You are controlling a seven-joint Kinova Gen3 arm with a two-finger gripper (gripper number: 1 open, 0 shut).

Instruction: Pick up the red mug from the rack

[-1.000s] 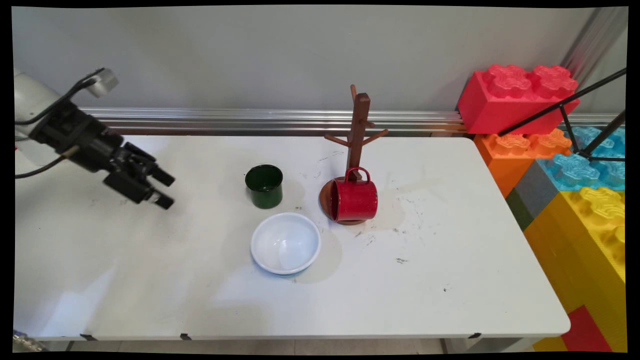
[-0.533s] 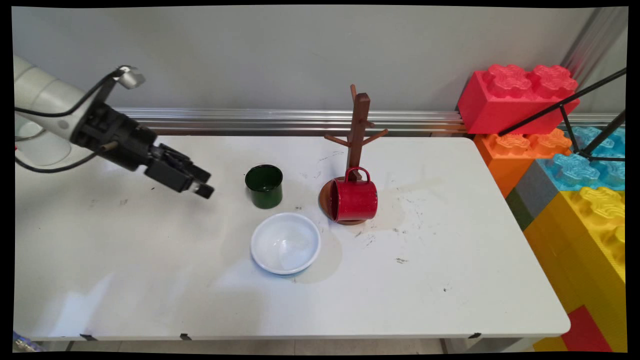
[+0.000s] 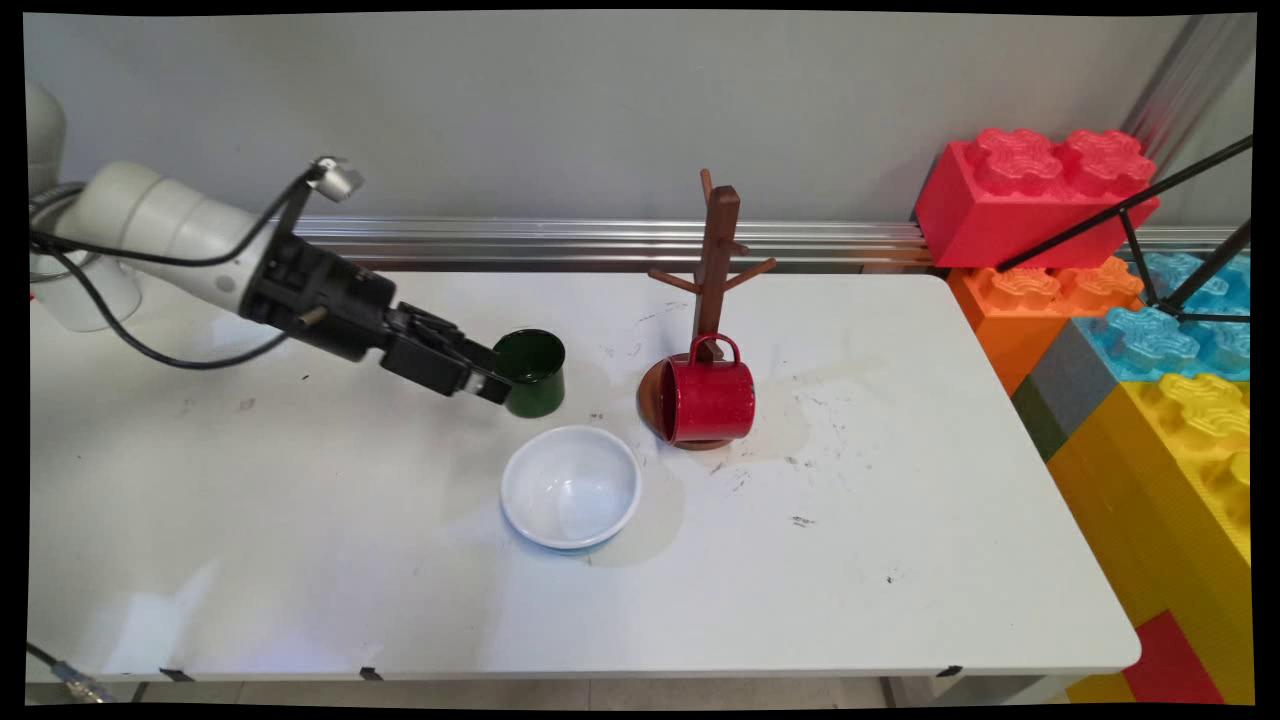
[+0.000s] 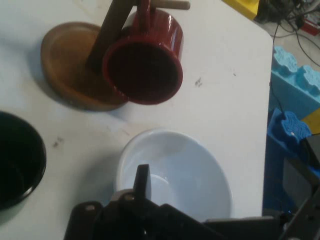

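Black gripper at the green cup's left side on the white table; its pincer is open. White bowl sits just in front; red mug hangs on the wooden mug tree.

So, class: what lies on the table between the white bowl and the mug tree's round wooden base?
Only bare white table between the white bowl and wooden base, per the hand view.

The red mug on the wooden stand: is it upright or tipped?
Tipped. The red mug hangs by its handle from the wooden stand, its mouth facing sideways.
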